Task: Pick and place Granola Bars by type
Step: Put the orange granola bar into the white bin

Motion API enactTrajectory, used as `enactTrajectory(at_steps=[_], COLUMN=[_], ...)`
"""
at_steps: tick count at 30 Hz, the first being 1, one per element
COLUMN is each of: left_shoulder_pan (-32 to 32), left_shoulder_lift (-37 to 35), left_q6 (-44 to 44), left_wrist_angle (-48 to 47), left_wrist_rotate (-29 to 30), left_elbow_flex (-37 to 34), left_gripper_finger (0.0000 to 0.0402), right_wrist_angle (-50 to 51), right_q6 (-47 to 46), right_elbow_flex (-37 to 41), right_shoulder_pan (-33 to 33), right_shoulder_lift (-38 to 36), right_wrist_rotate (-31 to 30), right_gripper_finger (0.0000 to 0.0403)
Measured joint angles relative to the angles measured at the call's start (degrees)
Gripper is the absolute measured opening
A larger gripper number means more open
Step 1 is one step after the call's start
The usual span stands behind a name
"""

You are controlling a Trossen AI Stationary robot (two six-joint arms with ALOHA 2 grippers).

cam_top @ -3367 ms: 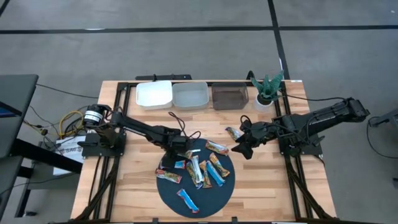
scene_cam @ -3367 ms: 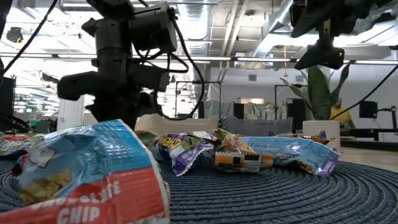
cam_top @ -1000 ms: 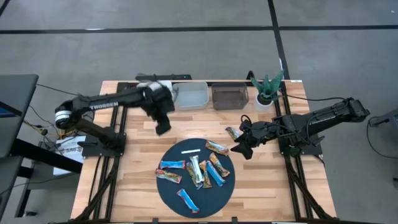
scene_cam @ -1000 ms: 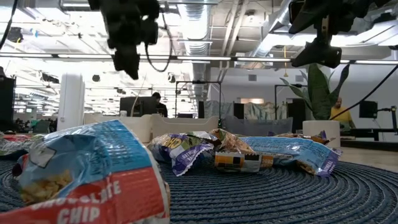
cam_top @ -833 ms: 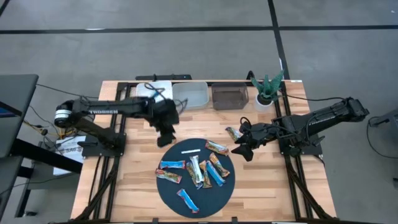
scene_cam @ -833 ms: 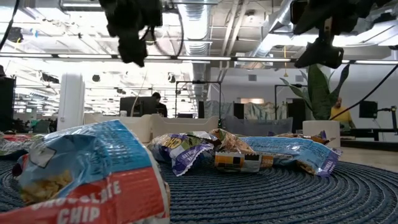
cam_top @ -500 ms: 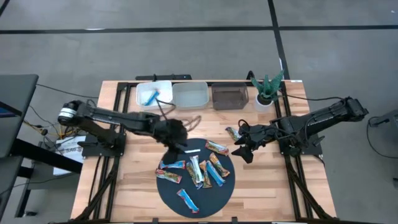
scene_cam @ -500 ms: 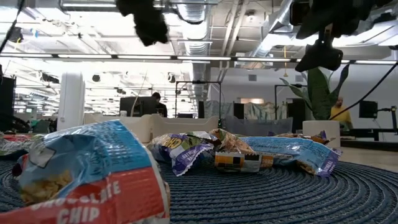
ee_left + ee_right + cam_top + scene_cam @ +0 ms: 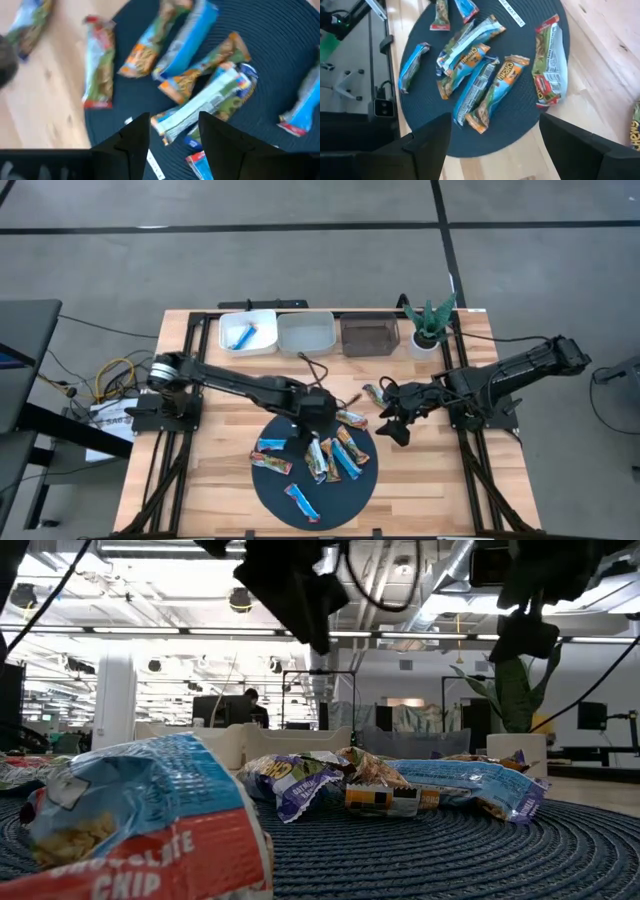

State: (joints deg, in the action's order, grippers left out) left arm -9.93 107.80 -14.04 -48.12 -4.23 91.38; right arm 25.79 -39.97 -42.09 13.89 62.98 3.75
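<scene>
**user1:** Foil-wrapped Granola Bars [image 9: 345, 460]; how many are counted?

**user2:** nine are seen on the round dark mat [image 9: 275, 490]; one is left on the wood by the right gripper [image 9: 393, 425]; one blue is seen in the white bin [image 9: 262, 340]; wrappers are blue, orange-brown or silvery. The left gripper [image 9: 318, 412] is held over the mat's far edge; both grippers' fingers are spread, nothing grasped.

Looking down past two dark fingers [image 9: 135, 137], parted with a gap between, onto a dark woven mat [image 9: 280, 55] strewn with granola bars [image 9: 200, 107]. Blue, orange-brown and silvery wrappers overlapping mid-mat; one red-ended bar [image 9: 99, 67] straddling mat edge and wooden table [image 9: 40, 115].
</scene>
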Motion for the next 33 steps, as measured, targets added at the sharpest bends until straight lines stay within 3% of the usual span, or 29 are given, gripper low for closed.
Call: enactTrajectory(at_steps=[7,15,24,33], left_shoulder_pan=[-1.23,-4.04,-6.49,-6.69], left_shoulder_lift=[7.99,14.07,14.35,17.45], left_q6=[-8.74,-11.7,-15.32,-17.3], left_wrist_angle=[-1.59,-2.29,6.67,6.59], left_wrist_rotate=[2.21,2.15,4.37,4.54], left_elbow_flex=[6.21,7.11,7.14,7.15], left_gripper_finger=[0.016,0.016,0.016,0.016], right_wrist_angle=[5.55,11.3,12.48,12.97], right_q6=[-0.1,-0.5,-0.52,-0.6], right_elbow_flex=[0.0,0.0,0.0,0.0], right_shoulder_pan=[0.0,0.01,0.0,0.01], right_shoulder_lift=[0.0,-0.02,-0.02,-0.07], right_wrist_rotate=[-0.02,-0.06,-0.13,-0.13], right_gripper_finger=[0.0295,0.0295,0.0295,0.0295])
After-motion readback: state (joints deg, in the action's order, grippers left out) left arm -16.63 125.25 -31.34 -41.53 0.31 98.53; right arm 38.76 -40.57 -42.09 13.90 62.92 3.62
